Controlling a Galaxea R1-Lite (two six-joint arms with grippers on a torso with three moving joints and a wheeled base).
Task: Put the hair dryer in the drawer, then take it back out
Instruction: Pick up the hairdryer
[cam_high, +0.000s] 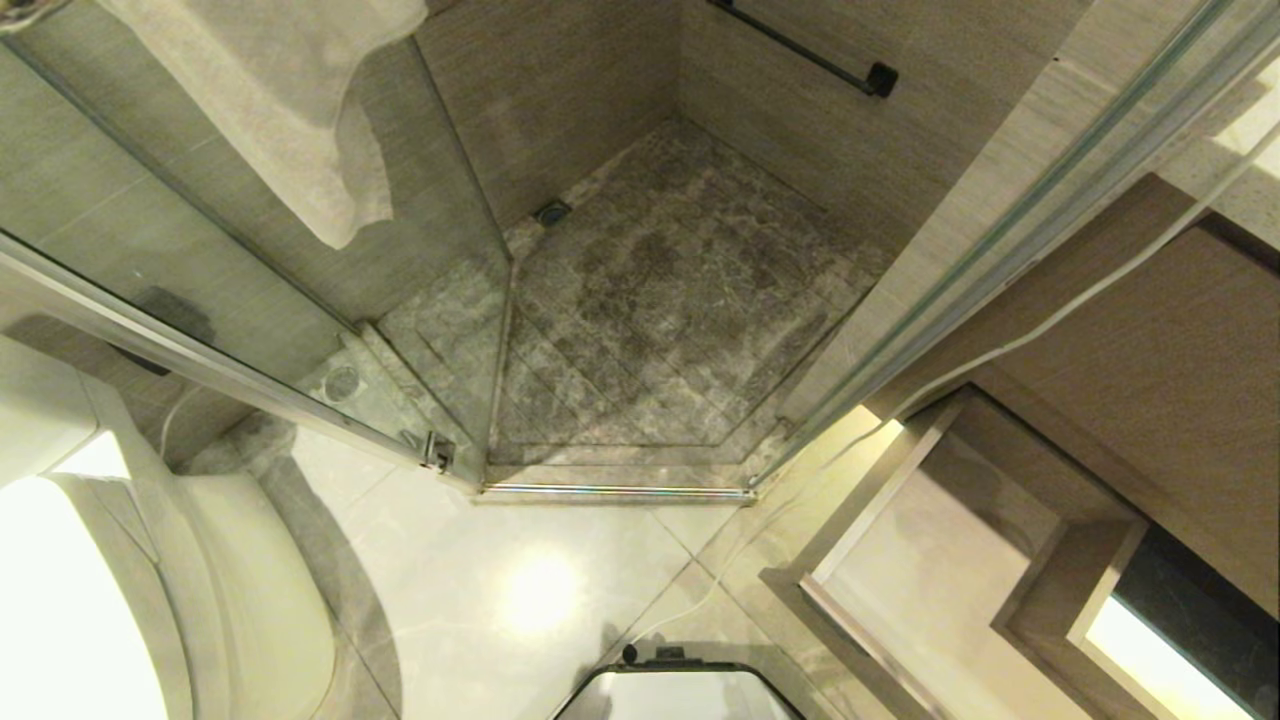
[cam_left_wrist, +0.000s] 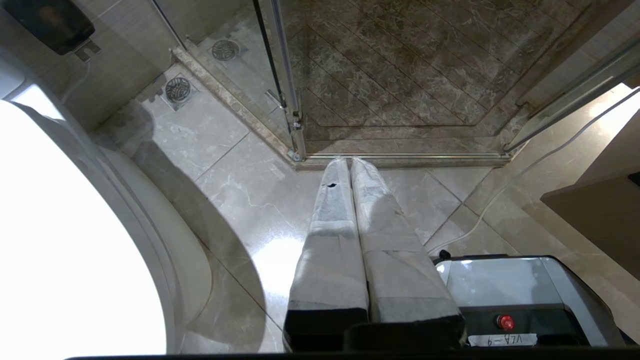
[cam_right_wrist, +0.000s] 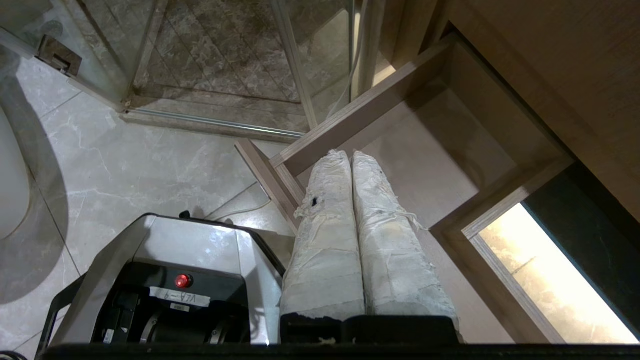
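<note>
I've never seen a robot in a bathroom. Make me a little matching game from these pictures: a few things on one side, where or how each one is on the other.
Things:
1. drawer
2. towel
3. left gripper
4. right gripper

Places or states:
A. shut, hanging above the pale floor tiles before the shower threshold
B. draped over the top of the glass shower panel
C. pulled out open, nothing lying in the part that shows
D. shut, hanging above the open drawer

Pairs: 1-C, 2-B, 3-A, 4-D
</note>
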